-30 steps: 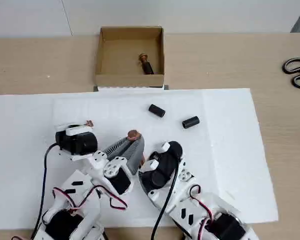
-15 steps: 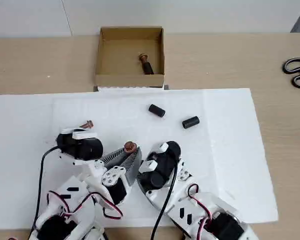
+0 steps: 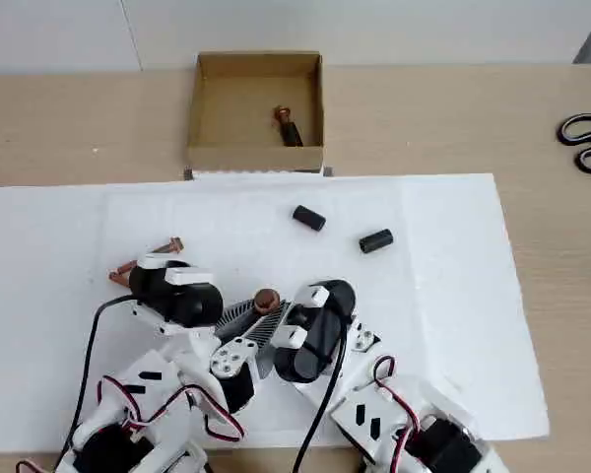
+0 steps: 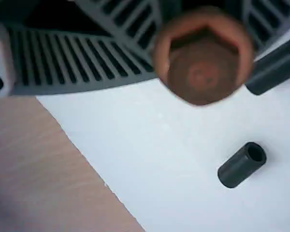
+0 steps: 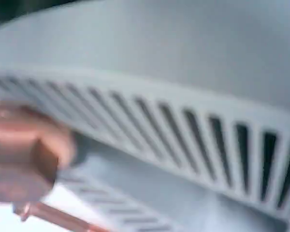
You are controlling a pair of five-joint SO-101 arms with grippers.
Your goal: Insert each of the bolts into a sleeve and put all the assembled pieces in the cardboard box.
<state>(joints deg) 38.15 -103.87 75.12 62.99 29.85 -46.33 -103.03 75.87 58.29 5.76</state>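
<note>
The cardboard box (image 3: 256,158) holds one assembled piece (image 3: 290,127) near a side wall. In front of the box, two black sleeves (image 3: 308,218) lie apart on the white sheet (image 3: 453,296). Farther from the box, the left gripper (image 3: 265,307) clamps a copper-headed bolt (image 3: 266,299).

From above, the bolt (image 3: 266,299) gives me only its head; the shank is buried in the left gripper (image 3: 259,313), which is clamped round it. On the left wrist feed that head shows plainly at the fingertips. One sleeve (image 4: 275,67) runs off the edge. On the right wrist feed I get a smear of ribbed grey and copper that I can't sort out. The scissors (image 3: 585,142) are clipped by the frame.
</note>
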